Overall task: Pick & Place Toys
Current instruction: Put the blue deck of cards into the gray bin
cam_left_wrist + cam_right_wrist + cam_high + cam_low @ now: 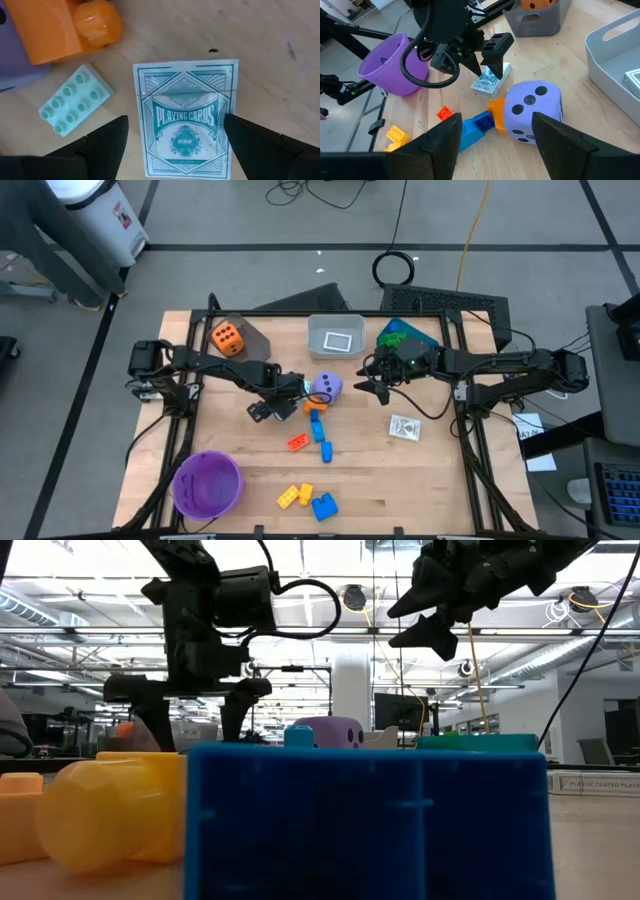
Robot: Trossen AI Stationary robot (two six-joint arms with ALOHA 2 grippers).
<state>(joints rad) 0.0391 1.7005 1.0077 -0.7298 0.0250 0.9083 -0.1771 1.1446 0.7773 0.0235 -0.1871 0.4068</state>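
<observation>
The left pincer hangs released astride the card pack, flat on the counter at nine o'clock of the purple die, apparently lining up a grasp, while the right pincer, also released, waits at the die's three o'clock.

Two dark arms, matte black, built of chunky jointed blocks. Left arm: black links, a thick black cable looping out beside the wrist housing. Left hand: two flat black fingers tapering to blunt wedge tips, squared black bracket behind them. Right arm: same black links, thin black cable trailing off it. Right hand: black, pointed fingers, smooth faces, angular edges. No markings readable on either.
</observation>
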